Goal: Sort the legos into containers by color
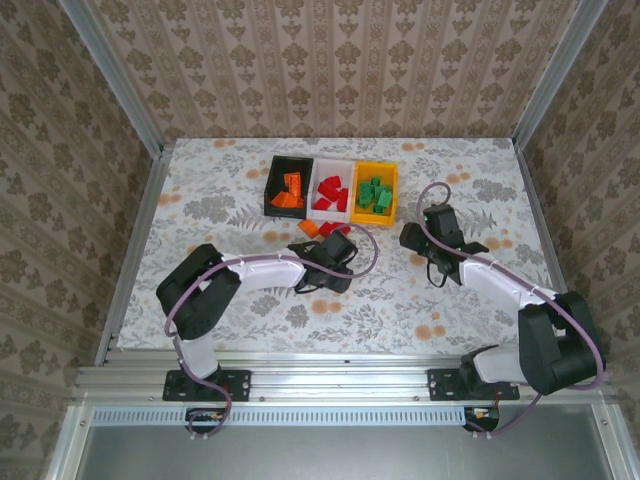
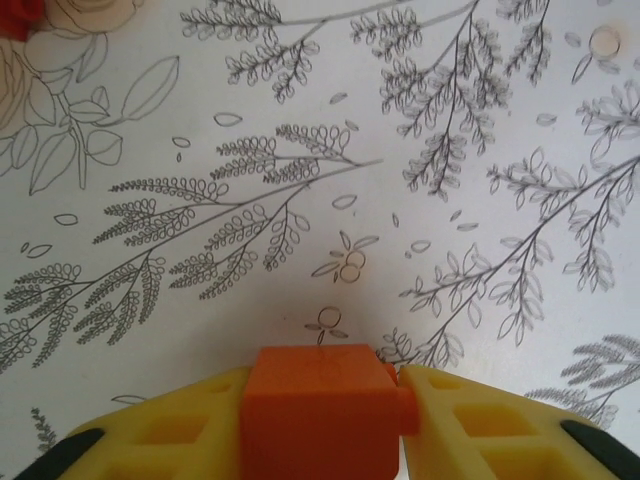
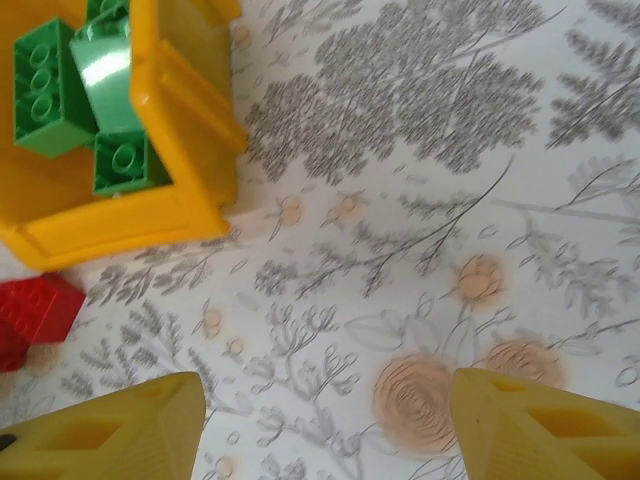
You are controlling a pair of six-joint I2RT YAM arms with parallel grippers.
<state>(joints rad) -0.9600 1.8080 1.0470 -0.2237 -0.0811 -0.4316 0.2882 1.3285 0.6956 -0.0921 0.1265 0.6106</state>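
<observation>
Left wrist view: left gripper (image 2: 322, 398), jaws pinching one orange lego (image 2: 316, 425), near white bin. Right gripper (image 3: 325, 420): jaws spread, empty, just beside yellow bin, which holds green legos (image 3: 45, 90). Two red legos (image 3: 35, 305) loose on tablecloth (image 3: 420, 150), beside bin's corner.

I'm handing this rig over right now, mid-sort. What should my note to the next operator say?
Left gripper: shut on an orange brick.
Right gripper: open, empty, beside the yellow bin.
Done: orange bricks in the black bin, red bricks in the white bin, green bricks in the yellow bin.
Left: held brick into black; loose red bricks in front of the white bin into white.
</observation>
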